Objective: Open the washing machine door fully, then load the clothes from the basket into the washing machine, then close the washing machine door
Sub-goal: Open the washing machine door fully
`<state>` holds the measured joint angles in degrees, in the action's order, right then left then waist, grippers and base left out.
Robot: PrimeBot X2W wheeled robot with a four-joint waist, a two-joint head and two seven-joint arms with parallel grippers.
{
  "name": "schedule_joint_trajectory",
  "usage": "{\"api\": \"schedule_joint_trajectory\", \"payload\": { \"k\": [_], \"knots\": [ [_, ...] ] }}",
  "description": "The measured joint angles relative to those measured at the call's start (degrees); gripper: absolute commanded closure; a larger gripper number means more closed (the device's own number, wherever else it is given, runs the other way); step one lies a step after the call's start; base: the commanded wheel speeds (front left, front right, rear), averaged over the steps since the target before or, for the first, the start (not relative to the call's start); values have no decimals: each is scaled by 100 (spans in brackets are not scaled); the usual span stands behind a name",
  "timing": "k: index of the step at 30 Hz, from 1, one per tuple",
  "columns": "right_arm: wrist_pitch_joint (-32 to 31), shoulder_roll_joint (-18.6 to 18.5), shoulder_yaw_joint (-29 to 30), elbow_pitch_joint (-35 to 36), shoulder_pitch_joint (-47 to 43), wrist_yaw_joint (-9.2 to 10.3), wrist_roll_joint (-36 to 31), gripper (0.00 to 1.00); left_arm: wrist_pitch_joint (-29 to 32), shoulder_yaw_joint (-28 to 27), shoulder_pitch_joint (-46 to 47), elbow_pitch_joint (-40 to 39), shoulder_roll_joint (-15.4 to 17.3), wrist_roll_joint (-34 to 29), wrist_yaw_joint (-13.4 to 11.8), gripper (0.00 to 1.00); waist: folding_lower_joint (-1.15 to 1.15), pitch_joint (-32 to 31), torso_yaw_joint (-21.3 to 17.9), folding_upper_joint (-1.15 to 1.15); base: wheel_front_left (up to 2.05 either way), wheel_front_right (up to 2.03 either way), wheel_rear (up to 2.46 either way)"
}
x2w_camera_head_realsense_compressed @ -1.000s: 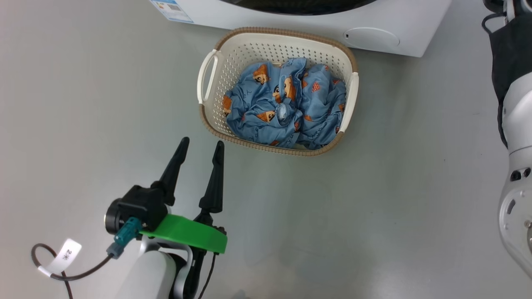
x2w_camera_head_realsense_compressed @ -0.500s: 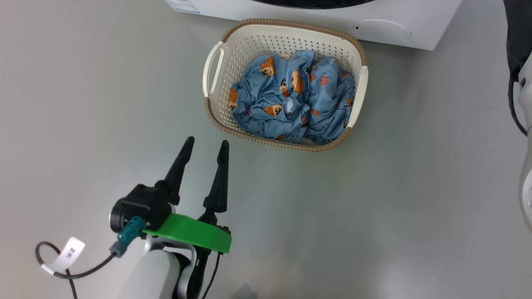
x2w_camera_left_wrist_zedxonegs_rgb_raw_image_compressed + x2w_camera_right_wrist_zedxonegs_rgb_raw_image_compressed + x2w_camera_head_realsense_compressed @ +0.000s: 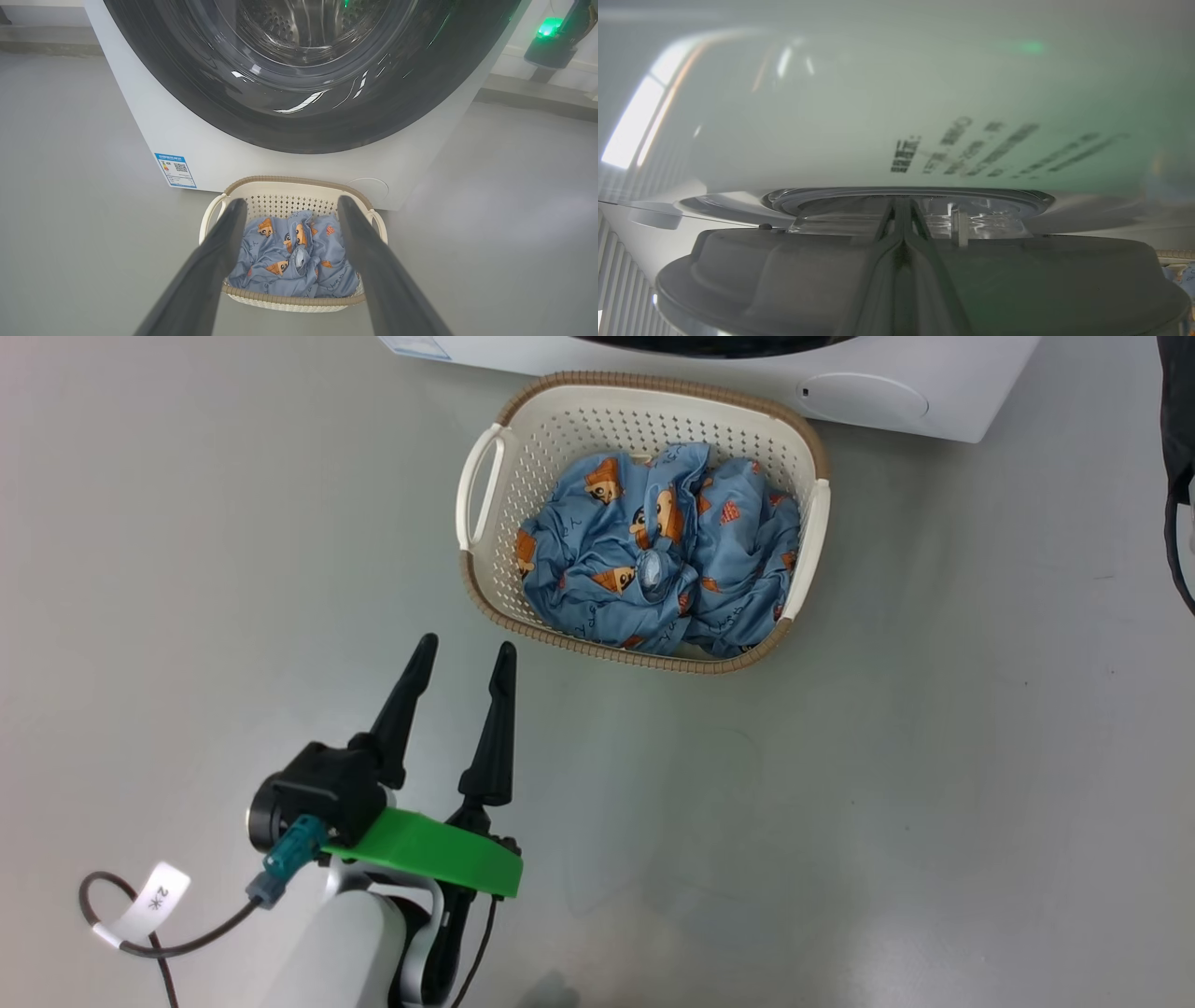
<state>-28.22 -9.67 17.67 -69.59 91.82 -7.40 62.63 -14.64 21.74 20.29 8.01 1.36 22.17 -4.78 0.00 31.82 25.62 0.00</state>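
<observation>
Little has changed: the left gripper [image 3: 467, 644] still hangs released, the basket [image 3: 579, 429] of clothes [image 3: 653, 551] just ahead. The right gripper [image 3: 901, 203] stays clenched at the door [image 3: 299, 133], so opening seems unfinished.

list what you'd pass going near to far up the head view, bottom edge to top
left gripper, open over the floor → basket with the clothes in it → washing machine
</observation>
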Motion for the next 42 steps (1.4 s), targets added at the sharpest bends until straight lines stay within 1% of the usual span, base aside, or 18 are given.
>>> {"api": "schedule_joint_trajectory", "payload": {
  "k": [5, 14, 23, 42],
  "knots": [
    [-66, -14, -1, -73, 7, 0, 0, 100, 0, 3, 1, -2, 0, 2, -1, 0, 0, -14, -9, 0, 0, 0, 0],
    [-408, -49, 3, -226, -2, 0, 9, 100, 0, 48, 1, -25, 0, 2, -51, 0, 0, -57, -17, 0, 0, 0, 0],
    [-651, 67, -26, -326, -113, 0, 9, 100, 0, 32, 0, -25, 0, -10, -51, 0, 0, -127, -47, 0, 0, 0, 0],
    [-1204, 146, -87, -366, -449, 0, 55, 100, 0, -9, -2, -13, 1, -83, -49, 0, 0, -313, -140, 0, 0, 0, 0]
  ]
}}
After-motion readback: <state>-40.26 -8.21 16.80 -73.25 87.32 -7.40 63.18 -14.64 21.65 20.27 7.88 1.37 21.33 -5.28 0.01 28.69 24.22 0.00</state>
